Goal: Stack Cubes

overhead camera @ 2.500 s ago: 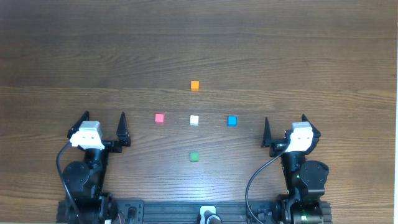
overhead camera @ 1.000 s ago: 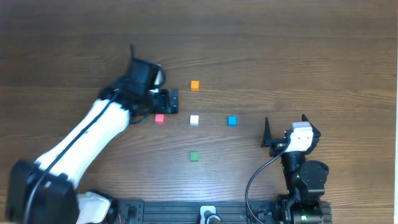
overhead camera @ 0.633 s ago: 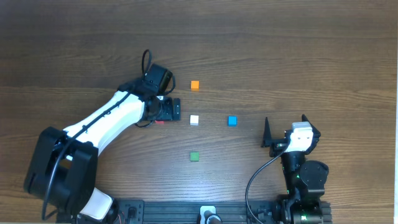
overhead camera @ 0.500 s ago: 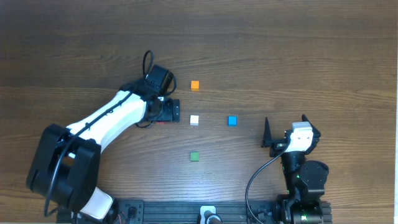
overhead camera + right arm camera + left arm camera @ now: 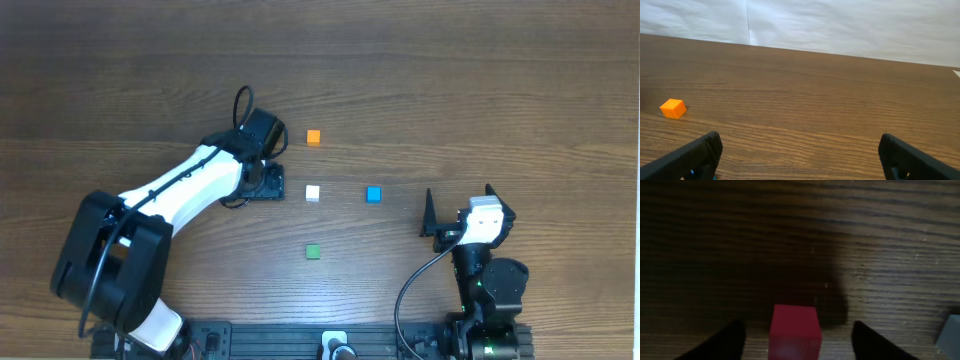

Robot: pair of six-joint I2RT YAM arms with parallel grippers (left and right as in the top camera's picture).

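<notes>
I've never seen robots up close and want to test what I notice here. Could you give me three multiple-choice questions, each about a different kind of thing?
1. Seen from above, which cube lies in the row between the left gripper and the blue cube?
A. orange
B. green
C. the white cube

2. What colour is the cube between the left gripper's fingers?
A. the red cube
B. green
C. orange

3. How does the right gripper stand?
A. shut on a cube
B. open and empty
C. shut on nothing

Answers:
1 C, as the top view shows white in line between them.
2 A, as the left wrist view shows a red cube between the two open fingers, with a gap on each side.
3 B, as its fingers stand wide apart with only bare table between them.
</notes>
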